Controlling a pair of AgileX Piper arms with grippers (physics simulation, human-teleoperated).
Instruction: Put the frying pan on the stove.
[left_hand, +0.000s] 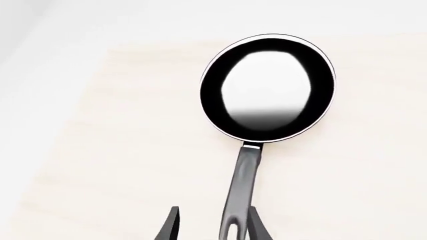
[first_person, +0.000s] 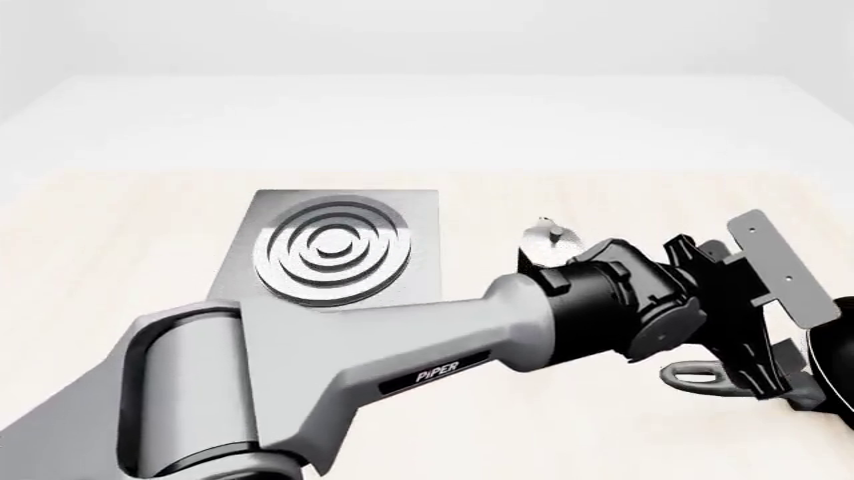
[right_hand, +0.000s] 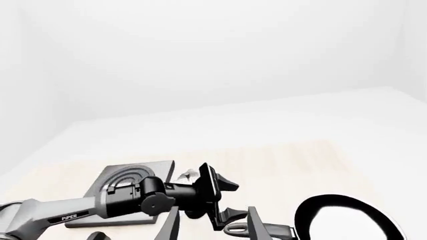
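The table carries everything here, pale wood grain from edge to edge. On it, at about ten o'clock from the middle of the front view, lies the stove, and its ringed burner is bare: nothing sits on it, so the task is not yet done.

The left arm reaches right across the front view toward four o'clock, where the pan lies on the table, well apart from the stove. From the front only the slotted end of its handle and a sliver of black rim show at the right edge.

Now the left gripper: in its wrist view the jaws stand apart, one finger on each side of the handle's end, the handle just beside one finger. Whether they touch it I cannot tell; nothing is clamped. I'd judge this the approach to the grasp, with the closing, the lift, the carry back to ten o'clock and the set-down all still to come.

The right gripper shows two dark fingers spread, nothing between them.

A small pale thing sits just beside the stove's right side, too small to identify.

Writing: "PIPER" in white on the left arm's forearm label. No other lettering is readable.
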